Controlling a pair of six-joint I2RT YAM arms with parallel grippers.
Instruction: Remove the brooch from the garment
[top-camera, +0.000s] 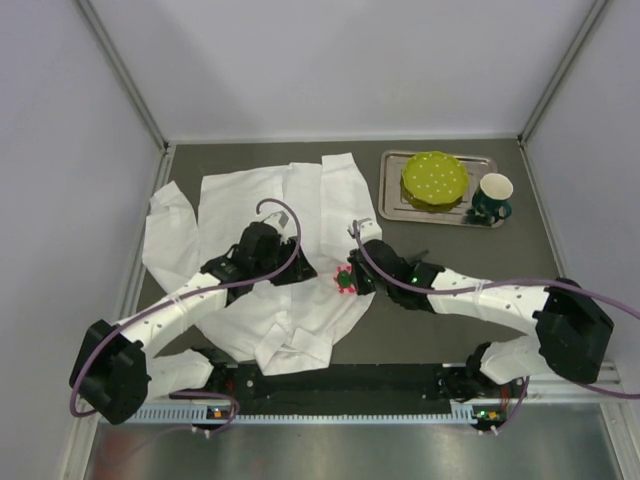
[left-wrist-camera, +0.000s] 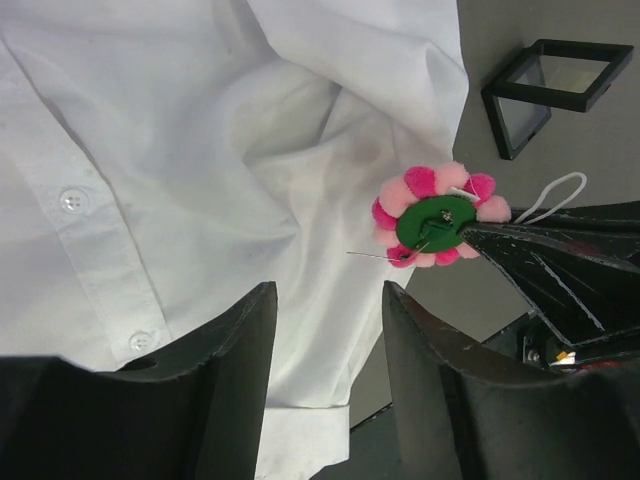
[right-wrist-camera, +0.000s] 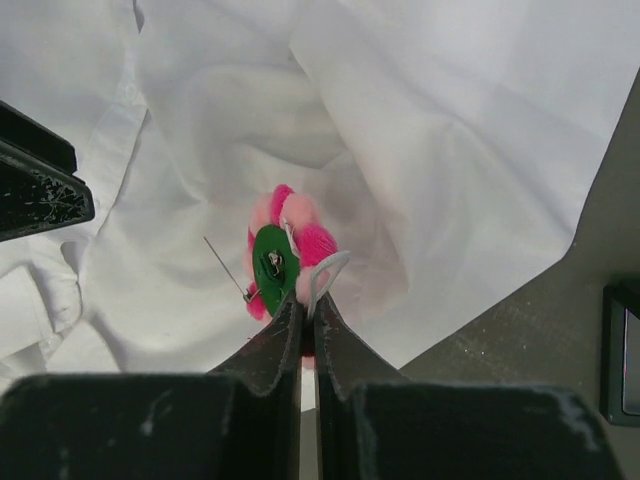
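The white shirt (top-camera: 250, 215) lies spread on the table. The brooch (top-camera: 345, 279), pink petals with a green back and an open pin, is at the shirt's right edge. My right gripper (top-camera: 352, 282) is shut on the brooch (right-wrist-camera: 283, 262) and holds it on edge, clear of the cloth (right-wrist-camera: 450, 150). Its bare pin sticks out to the left. In the left wrist view the brooch (left-wrist-camera: 436, 220) hangs free beside the shirt (left-wrist-camera: 200, 150), pinched by the right fingers (left-wrist-camera: 540, 270). My left gripper (left-wrist-camera: 328, 340) is open and empty over the shirt, just left of the brooch (top-camera: 300, 268).
A small black square frame (left-wrist-camera: 545, 85) lies on the dark table to the right of the shirt. A metal tray (top-camera: 395, 205) with a yellow-green dotted dish (top-camera: 434, 180) sits at the back right, and a dark green cup (top-camera: 492, 198) stands by it.
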